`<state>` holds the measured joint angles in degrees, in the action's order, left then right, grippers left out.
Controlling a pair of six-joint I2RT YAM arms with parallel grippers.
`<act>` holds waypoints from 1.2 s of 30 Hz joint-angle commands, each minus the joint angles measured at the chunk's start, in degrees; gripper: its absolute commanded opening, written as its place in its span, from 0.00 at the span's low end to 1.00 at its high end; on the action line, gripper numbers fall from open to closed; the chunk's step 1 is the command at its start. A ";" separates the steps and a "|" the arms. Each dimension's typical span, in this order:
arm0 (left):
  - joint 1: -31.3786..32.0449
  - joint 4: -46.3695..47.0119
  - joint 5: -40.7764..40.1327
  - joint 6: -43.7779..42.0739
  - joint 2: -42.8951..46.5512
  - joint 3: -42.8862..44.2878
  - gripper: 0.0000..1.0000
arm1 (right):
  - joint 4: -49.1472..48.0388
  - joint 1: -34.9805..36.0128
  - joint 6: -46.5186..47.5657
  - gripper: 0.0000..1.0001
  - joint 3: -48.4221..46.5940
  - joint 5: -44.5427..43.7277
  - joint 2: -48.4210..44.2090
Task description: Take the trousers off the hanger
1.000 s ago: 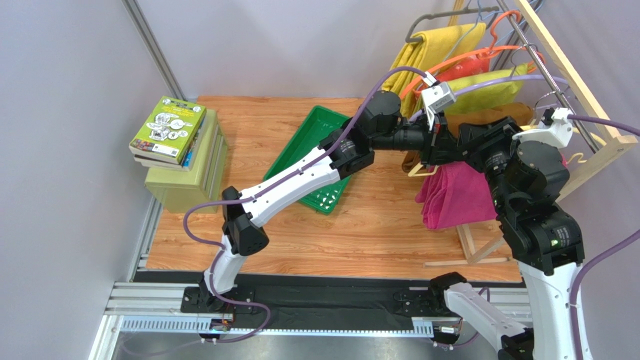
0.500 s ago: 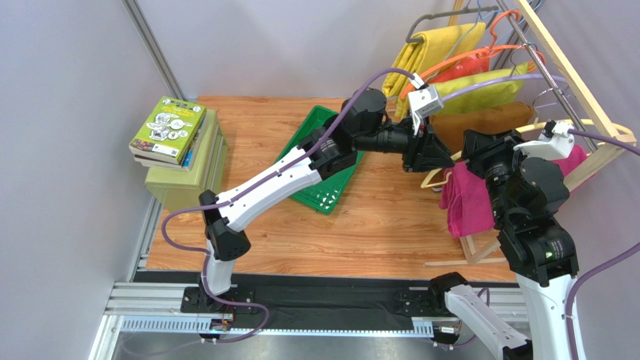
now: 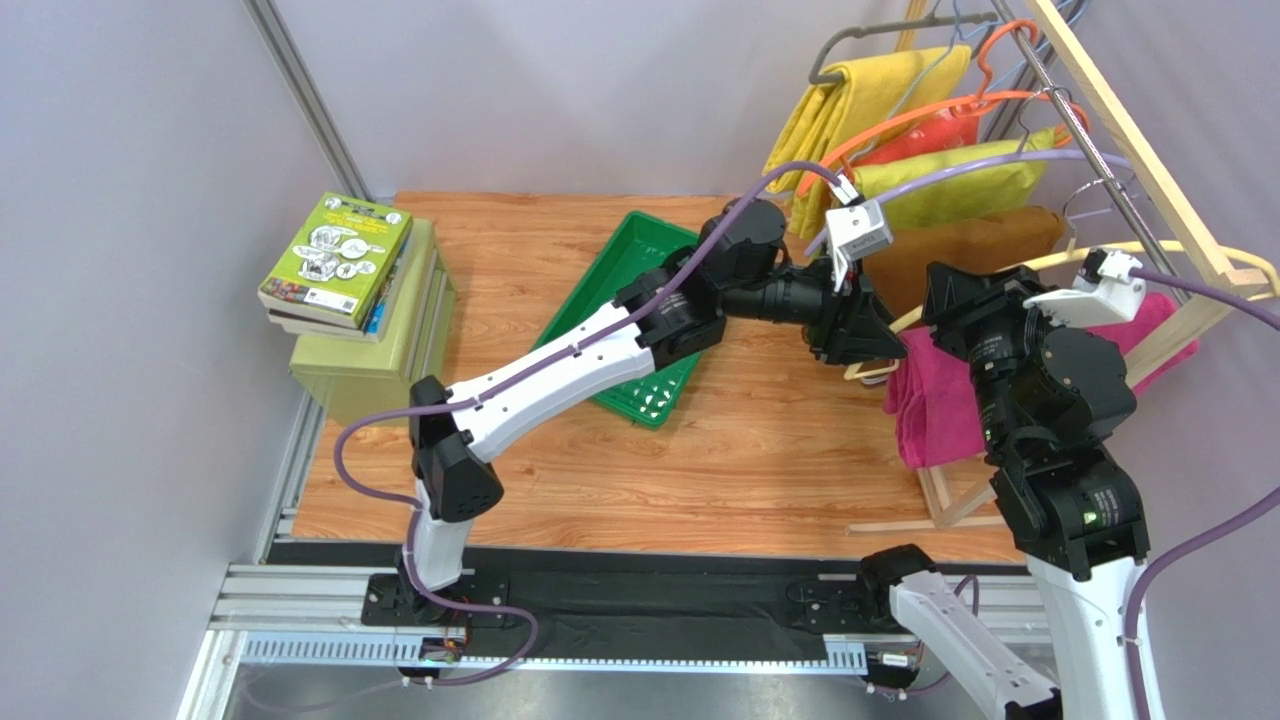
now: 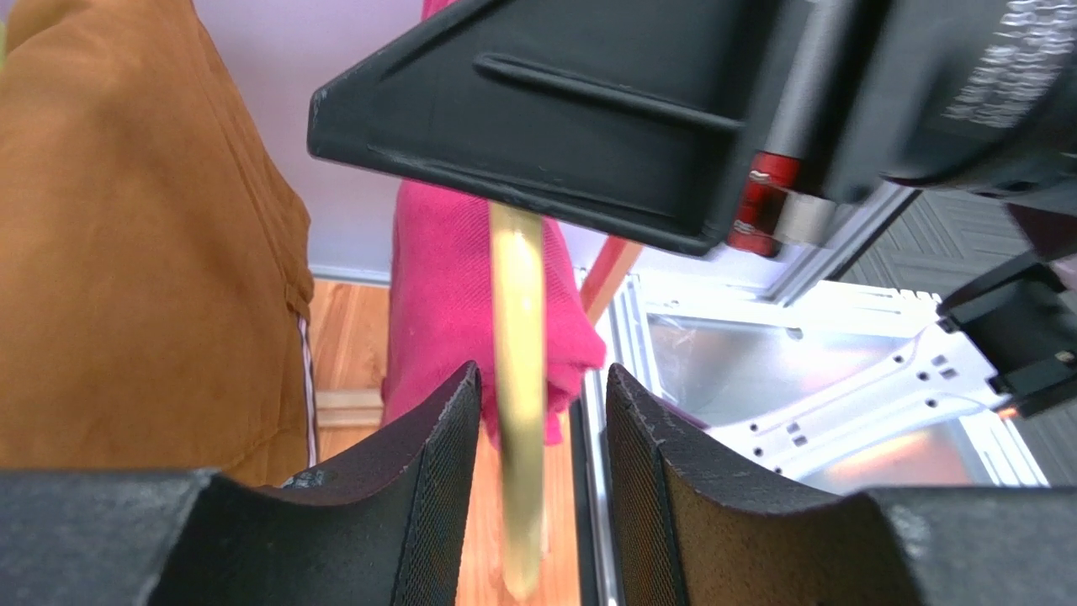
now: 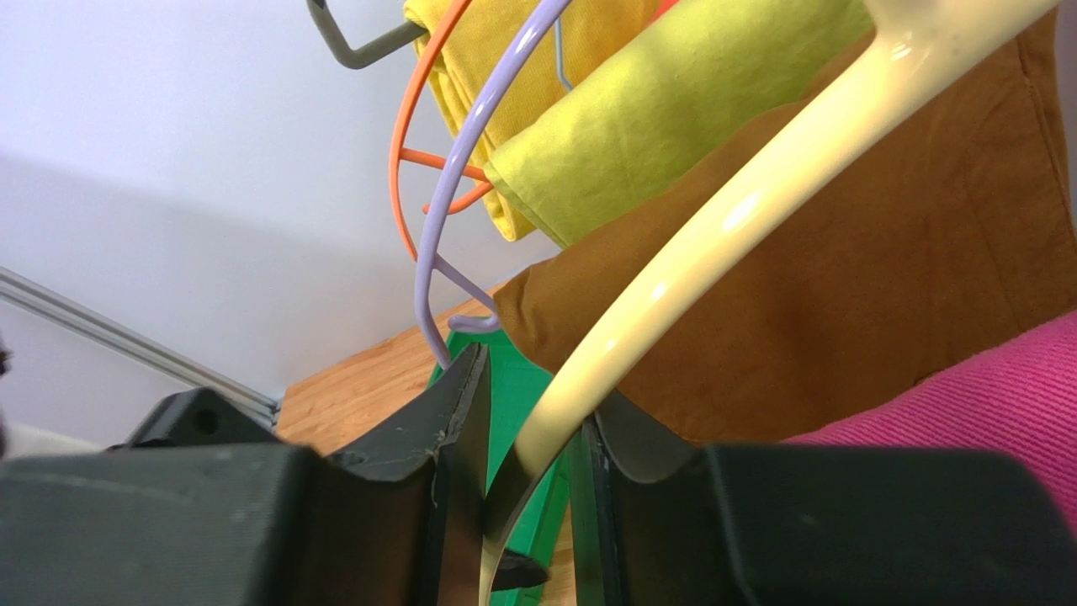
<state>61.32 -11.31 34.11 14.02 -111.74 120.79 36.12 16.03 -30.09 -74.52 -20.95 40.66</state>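
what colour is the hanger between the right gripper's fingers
Pale cream-yellow; the hanger shows best in the right wrist view.

The trousers [image 3: 935, 398] are bright magenta-pink with a fine ribbed weave; the hanger [image 5: 708, 240] is glossy pale cream-yellow. Over the wood-grained orange-brown tabletop's [image 3: 496, 248] right edge hang a brown garment [image 3: 962, 240], a lime-green garment [image 3: 962, 188] and a yellow garment [image 3: 849, 98].

The top camera is looking down from above and behind the robot, over the whole table [image 3: 496, 450]. Both wrist cameras are sitting very close by its right edge, facing and sharing the hanger [image 4: 518, 379], trousers [image 4: 436, 291] and brown garment [image 4: 139, 253].
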 commanded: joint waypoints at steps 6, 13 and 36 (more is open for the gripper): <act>0.20 1.55 0.35 0.74 -8.49 8.67 0.30 | -7.56 0.40 9.60 0.06 -3.78 7.59 2.92; -0.41 2.26 1.57 2.94 -11.47 13.14 0.14 | -6.06 0.40 14.43 0.00 -9.23 11.54 6.53; -0.94 3.04 -1.15 5.49 10.56 -10.82 0.34 | 9.05 0.40 9.62 0.00 -15.39 35.00 11.46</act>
<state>59.64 -12.60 34.26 19.27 -110.19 114.21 47.97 15.31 -18.63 -85.91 1.98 53.56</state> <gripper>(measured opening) 0.325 0.220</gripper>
